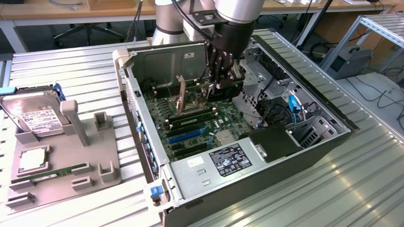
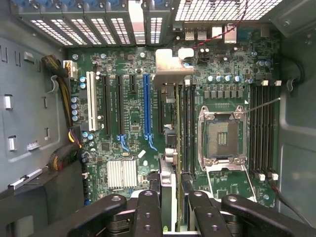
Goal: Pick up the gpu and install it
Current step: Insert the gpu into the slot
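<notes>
wrist view: gripper (image 2: 173, 210) clasps the gpu (image 2: 171, 69) edge-on over the motherboard (image 2: 129, 111); jaws clenched

The arm (image 1: 239, 8) is a smooth silver-grey tube, and a second pale grey joint housing (image 1: 168, 21) stands further behind the gripper. Directly above the gripper (image 1: 215, 84) sits a black cylindrical wrist section (image 1: 231, 35), with a black angular bracket (image 1: 203, 18) fixed beside its upper end. Thin black cables (image 1: 187, 23) run along the arm. The gripper is black, built of slim linked bars. Its fingers (image 2: 147, 215) are matte black links, each with round recessed pivot screws (image 2: 116, 198).
</notes>
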Motion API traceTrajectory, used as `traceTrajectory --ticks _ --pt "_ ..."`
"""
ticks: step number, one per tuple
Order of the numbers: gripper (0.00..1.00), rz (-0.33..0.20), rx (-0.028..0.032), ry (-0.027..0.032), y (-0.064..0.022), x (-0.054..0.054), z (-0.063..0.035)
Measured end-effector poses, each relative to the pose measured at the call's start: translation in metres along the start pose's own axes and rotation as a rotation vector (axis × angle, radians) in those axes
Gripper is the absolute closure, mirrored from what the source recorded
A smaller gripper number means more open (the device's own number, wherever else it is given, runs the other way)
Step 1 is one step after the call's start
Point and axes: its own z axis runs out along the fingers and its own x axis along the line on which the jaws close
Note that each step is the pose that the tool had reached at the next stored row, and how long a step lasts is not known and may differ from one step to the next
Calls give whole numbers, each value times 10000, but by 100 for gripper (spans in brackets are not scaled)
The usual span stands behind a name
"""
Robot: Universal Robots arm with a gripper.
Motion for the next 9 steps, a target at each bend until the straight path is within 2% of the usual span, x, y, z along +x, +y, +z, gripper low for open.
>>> traceTrajectory --ticks 9 --pt "73 0 0 0 -1 36 -1"
